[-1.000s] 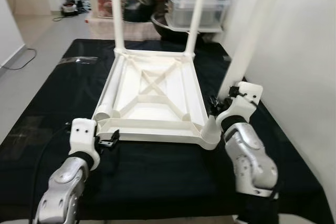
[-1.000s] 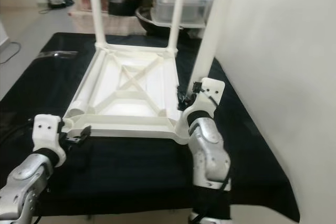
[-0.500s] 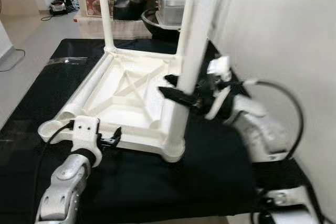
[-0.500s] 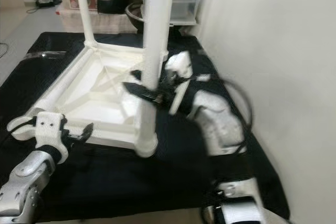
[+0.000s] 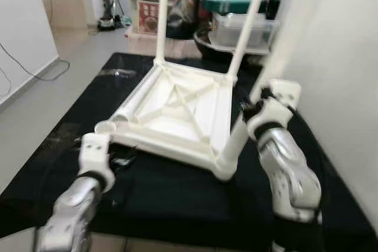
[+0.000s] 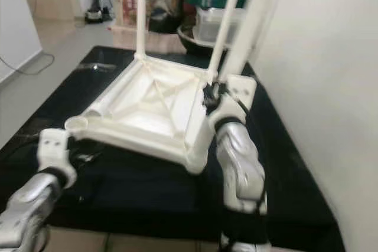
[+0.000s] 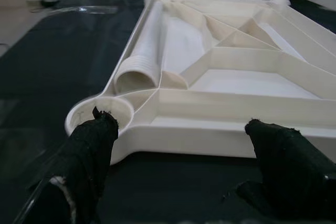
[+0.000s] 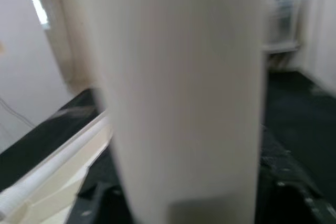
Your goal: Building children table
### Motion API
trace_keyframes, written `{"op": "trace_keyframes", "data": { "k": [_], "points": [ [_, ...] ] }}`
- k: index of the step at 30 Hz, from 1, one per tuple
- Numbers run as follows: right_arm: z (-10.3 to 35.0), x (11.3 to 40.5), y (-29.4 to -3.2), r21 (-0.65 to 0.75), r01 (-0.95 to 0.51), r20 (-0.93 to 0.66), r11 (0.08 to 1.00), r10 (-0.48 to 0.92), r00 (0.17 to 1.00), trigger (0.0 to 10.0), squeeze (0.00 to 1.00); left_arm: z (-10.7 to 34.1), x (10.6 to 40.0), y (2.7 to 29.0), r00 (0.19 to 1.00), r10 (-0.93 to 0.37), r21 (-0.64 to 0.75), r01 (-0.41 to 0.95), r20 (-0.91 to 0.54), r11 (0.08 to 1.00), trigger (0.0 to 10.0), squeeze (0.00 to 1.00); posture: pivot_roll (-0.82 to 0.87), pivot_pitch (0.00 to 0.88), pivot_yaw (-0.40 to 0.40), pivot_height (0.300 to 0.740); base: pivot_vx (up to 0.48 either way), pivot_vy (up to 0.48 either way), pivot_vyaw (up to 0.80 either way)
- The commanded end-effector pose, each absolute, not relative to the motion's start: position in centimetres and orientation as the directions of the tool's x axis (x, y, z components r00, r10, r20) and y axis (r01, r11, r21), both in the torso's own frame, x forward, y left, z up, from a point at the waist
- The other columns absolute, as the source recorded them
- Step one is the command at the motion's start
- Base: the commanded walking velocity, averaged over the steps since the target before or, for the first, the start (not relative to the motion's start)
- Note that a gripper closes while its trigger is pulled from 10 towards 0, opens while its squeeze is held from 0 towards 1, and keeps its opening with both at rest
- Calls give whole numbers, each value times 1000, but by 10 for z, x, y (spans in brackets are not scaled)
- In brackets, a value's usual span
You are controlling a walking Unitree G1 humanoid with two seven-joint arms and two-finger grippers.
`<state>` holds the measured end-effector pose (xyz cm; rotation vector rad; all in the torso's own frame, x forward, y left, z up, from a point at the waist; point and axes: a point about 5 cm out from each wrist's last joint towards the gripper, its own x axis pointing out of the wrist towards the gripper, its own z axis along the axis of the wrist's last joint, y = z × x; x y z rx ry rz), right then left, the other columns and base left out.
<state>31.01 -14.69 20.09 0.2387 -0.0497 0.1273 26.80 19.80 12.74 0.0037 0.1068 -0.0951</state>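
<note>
Right gripper (image 5: 255,109) pinches the near-right leg (image 5: 277,51), forearm raised; left gripper (image 7: 178,150) spread. Since earlier, tabletop (image 5: 177,110) tilted.

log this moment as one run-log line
right gripper: on near-right table leg | left gripper: open, near empty corner socket | tabletop: upside down, tilted | spare leg: inside frame

- The upturned table top (image 5: 177,110) is cream-white all over, with a crossed rib pattern on its underside.
- Its legs (image 5: 160,13) are the same cream-white; the near leg (image 6: 236,69) at 3 o'clock matches.
- The cloth (image 5: 177,193) beneath is plain black.
- Both arms are silver with white wrist blocks; left gripper (image 7: 184,145) fingers are black.
- At 12 o'clock: an orange-lidded bin (image 5: 150,7) and a green lid (image 5: 233,1).
- The floor (image 5: 29,110) is pale beige.
</note>
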Motion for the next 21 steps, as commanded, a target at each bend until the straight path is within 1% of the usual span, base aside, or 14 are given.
{"op": "trace_keyframes", "data": {
  "k": [1,2,3,4,7,8,12,13,14,15,17,18,19,21],
  "points": [
    [198,311,-148,261,-163,64,951,151,986,10000,1000,126,271,189,984,-139,-16,138,-114,990,10000,0,35,0,-57,740,0,0,0],
    [212,316,-134,276,-361,126,891,338,933,10000,1000,126,271,189,983,-141,-15,140,-114,990,10000,0,42,0,-59,740,0,0,0],
    [230,318,-122,236,-587,199,775,552,810,10000,0,125,271,188,983,-142,-14,142,-114,990,10000,0,48,0,-61,740,0,0,0],
    [230,318,-122,236,-587,199,775,552,810,10000,0,125,271,188,983,-142,-14,142,-114,990,10000,0,48,0,-61,740,0,0,0],
    [250,317,-111,110,-832,229,544,800,554,10000,0,125,272,188,983,-145,-16,144,-113,990,10000,0,52,0,-65,740,0,0,0],
    [251,317,-110,76,-931,200,357,909,365,10000,0,125,271,187,983,-146,-18,144,-110,989,10000,0,69,0,-82,740,0,0,0],
    [241,316,-106,60,-980,156,189,968,196,10000,0,125,270,186,984,-145,-20,144,-105,989,10000,0,79,0,-90,740,0,0,0],
    [236,317,-105,72,-986,137,153,977,162,6157,0,125,270,187,984,-144,-22,143,-103,989,10000,0,77,0,-91,740,0,0,0],
    [236,317,-105,72,-986,137,153,977,162,6157,0,125,270,187,984,-144,-22,143,-103,989,10000,0,77,0,-91,740,0,0,0],
    [227,318,-103,62,-988,100,141,984,147,4392,0,125,270,187,984,-144,-22,143,-102,990,10000,0,84,0,-95,740,0,0,0],
    [227,318,-103,62,-988,100,141,984,147,4392,0,125,270,187,984,-144,-22,143,-102,990,10000,0,84,0,-95,740,0,0,0],
    [218,321,-101,76,-985,63,157,985,162,0,0,126,269,186,984,-144,-22,143,-101,990,10000,0,89,0,-99,740,0,0,0],
    [218,321,-101,76,-985,63,157,985,162,0,0,126,269,186,984,-144,-22,143,-101,990,10000,0,89,0,-99,740,0,0,0],
    [191,364,-103,69,-709,-126,702,711,692,0,0,127,268,186,984,-145,-23,143,-101,989,10000,0,89,0,-98,740,0,0,0]
  ]
}}
